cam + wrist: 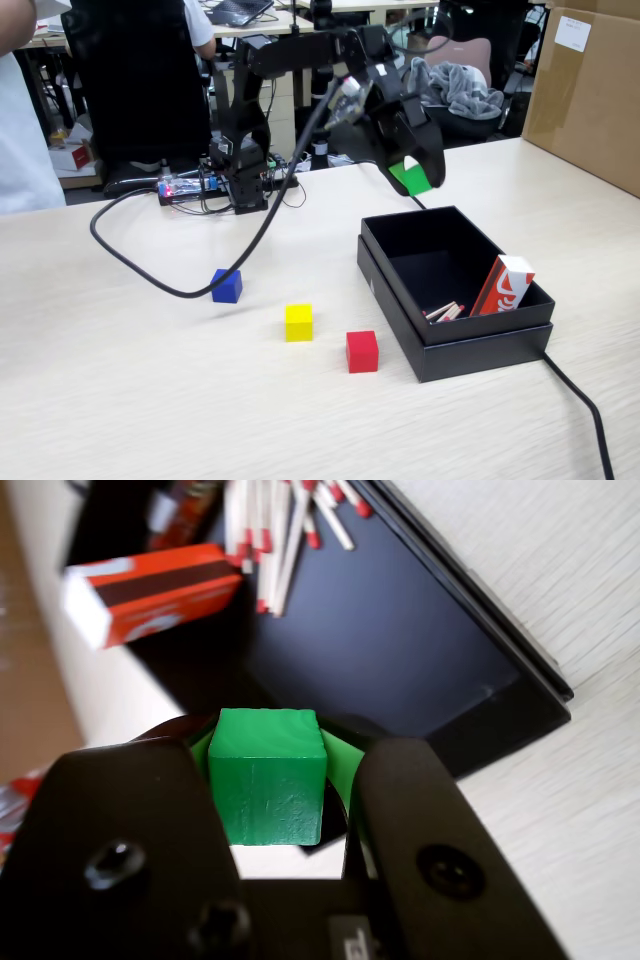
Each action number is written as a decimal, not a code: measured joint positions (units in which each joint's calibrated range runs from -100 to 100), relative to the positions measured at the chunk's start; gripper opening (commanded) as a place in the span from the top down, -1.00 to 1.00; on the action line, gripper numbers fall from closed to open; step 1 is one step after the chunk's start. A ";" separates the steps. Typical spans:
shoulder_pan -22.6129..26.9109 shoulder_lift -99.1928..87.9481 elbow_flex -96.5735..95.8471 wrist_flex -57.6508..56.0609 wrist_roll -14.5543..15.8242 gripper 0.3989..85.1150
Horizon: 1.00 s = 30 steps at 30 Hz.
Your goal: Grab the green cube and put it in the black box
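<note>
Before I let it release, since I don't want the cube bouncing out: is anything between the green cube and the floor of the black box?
Nothing visible blocks the drop. The tool holds the green cube above the black box, over bare floor. The matchbox and loose matches lie at the box's other end.

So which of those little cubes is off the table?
The green cube, clamped in the jaws above the black box. The blue, yellow and red cubes sit on the table.
</note>
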State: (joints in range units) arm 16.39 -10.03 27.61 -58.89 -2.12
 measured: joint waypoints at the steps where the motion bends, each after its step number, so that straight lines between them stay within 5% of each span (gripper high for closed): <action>1: 0.00 4.14 0.18 0.23 0.10 0.99; 18: 0.05 29.90 4.75 1.55 2.39 0.98; 20: 0.05 30.16 4.75 1.55 2.39 0.67; 24: 0.05 30.16 4.66 1.55 2.39 0.52; 27: 0.05 30.16 3.93 1.55 2.39 -0.01; 30: 0.05 29.90 3.10 1.55 2.34 -0.09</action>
State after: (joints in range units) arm 16.43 19.87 30.72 -57.34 0.22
